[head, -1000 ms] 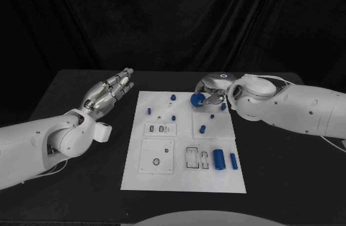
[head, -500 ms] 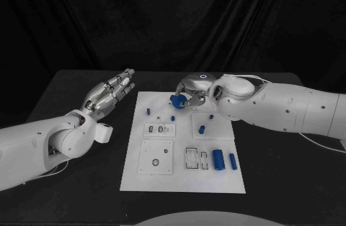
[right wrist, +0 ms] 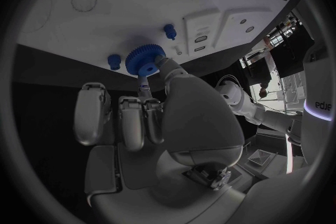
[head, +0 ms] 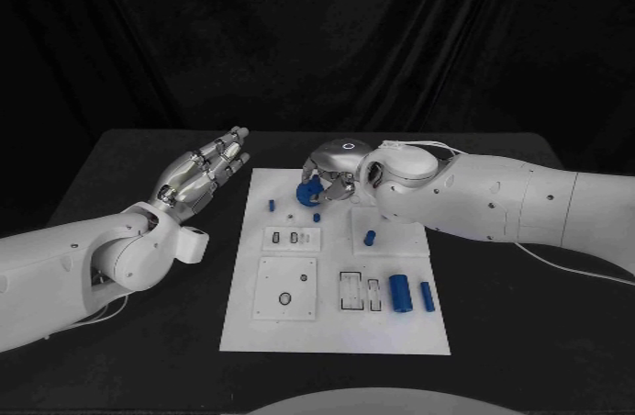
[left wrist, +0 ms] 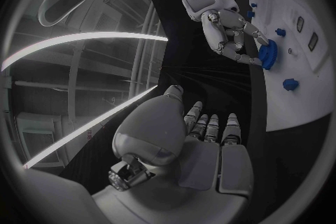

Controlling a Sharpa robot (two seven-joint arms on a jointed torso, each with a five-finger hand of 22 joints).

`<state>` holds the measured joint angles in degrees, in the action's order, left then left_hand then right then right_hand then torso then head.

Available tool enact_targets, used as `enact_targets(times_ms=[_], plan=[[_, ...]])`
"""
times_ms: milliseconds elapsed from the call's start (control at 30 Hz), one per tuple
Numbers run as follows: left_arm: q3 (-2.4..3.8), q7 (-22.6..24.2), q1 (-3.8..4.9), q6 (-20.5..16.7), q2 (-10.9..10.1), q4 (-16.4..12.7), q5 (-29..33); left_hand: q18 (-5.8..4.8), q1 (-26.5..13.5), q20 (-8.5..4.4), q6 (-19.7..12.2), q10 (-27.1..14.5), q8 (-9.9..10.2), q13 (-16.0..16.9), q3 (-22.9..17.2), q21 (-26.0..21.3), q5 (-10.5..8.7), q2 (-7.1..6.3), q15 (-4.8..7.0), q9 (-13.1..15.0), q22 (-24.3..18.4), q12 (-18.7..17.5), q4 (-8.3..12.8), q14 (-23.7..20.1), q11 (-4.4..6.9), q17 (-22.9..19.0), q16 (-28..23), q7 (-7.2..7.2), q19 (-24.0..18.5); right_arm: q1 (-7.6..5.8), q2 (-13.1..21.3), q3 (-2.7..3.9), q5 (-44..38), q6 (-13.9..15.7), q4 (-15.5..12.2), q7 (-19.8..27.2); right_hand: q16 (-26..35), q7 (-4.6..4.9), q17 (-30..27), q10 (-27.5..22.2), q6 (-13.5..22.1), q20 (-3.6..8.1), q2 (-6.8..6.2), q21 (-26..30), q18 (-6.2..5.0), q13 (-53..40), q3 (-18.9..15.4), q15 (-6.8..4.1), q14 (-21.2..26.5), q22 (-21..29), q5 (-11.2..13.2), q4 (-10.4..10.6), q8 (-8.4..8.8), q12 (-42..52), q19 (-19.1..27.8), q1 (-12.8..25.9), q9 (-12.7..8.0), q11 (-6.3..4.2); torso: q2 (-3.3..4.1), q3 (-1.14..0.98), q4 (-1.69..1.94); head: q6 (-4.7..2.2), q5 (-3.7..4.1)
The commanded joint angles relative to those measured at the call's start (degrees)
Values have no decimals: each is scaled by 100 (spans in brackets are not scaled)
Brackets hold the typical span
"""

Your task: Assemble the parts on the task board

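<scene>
Right hand: your right hand [head: 334,169] hangs over the far left part of the task board [head: 338,332], with its fingers closed round a blue gear [head: 308,192]. In the right wrist view you see the gear [right wrist: 145,59] pinched at the fingertips [right wrist: 158,67], its toothed rim plain to see, above the white plate [right wrist: 140,0].
Gear: you hold it just above the board, near a small blue peg [head: 274,204] standing at the board's left edge. From the left wrist view the gear [left wrist: 267,54] sits at the tips of the right hand [left wrist: 232,33], very close to the board's surface [left wrist: 308,84]; you cannot tell whether it touches.
Left hand: your left hand [head: 201,174] is raised beside the board's far left corner, off the plate, palm open and fingers stretched out side by side, holding nothing. The left wrist view shows the same flat hand [left wrist: 189,145] with straight fingers.
Board, near side: you have two blue cylinders [head: 400,293] lying side by side towards the near right, the thicker one on the left, next to a pair of rectangular slots [head: 353,290].
Board, middle: a short blue piece [head: 371,238] lies on the raised square to the right of centre, and another small blue peg [head: 317,217] stands just beyond the small plate with slots [head: 291,238].
Table: the board lies on a black table [head: 529,342], lengthwise away from you.
</scene>
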<state>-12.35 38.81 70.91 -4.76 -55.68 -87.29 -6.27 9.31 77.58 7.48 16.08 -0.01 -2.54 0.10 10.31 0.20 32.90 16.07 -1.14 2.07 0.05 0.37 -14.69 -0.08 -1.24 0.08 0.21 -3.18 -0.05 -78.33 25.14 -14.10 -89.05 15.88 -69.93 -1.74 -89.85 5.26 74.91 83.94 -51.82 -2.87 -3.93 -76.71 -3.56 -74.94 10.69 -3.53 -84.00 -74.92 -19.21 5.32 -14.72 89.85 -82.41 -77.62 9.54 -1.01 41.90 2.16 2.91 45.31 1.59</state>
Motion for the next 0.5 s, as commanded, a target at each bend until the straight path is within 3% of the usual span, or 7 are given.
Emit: enact_targets(times_ms=[33,300,500], plan=[[6,269,14,60,15,1,-2,85,61,57,10,1,-32,-10,-32,-20,23,-21,-52,7,-5,-37,7,8,-28,-8,-21,-23,5,24,-56,5,-35,-132,85,54,-15,-106,1509,606,-60,3,48,-5,48,-1506,9,-5,-600,-1085,-18,20,-312,15,-28,-10,1183,44,-5,-3,-9,14,-4],[6,264,14,72,40,20,-2,85,62,58,10,1,-32,-10,-33,-20,24,-21,-52,7,-5,-37,7,8,-29,-8,-21,-23,5,61,-163,5,-35,-205,282,29,-15,-95,1509,606,-10,-4,48,30,41,-1506,24,4,-600,-1076,-3,14,-291,15,-9,-17,1183,54,-5,-2,4,18,18],[6,262,14,79,48,30,-2,85,62,58,10,1,-32,-10,-33,-20,24,-21,-52,7,-5,-37,7,8,-29,-8,-21,-23,5,74,-188,5,-35,-171,349,32,-15,-80,1509,606,76,-16,47,51,38,-1506,50,18,-600,-1075,4,9,-241,15,0,-24,1174,69,-8,-3,-9,21,0]])
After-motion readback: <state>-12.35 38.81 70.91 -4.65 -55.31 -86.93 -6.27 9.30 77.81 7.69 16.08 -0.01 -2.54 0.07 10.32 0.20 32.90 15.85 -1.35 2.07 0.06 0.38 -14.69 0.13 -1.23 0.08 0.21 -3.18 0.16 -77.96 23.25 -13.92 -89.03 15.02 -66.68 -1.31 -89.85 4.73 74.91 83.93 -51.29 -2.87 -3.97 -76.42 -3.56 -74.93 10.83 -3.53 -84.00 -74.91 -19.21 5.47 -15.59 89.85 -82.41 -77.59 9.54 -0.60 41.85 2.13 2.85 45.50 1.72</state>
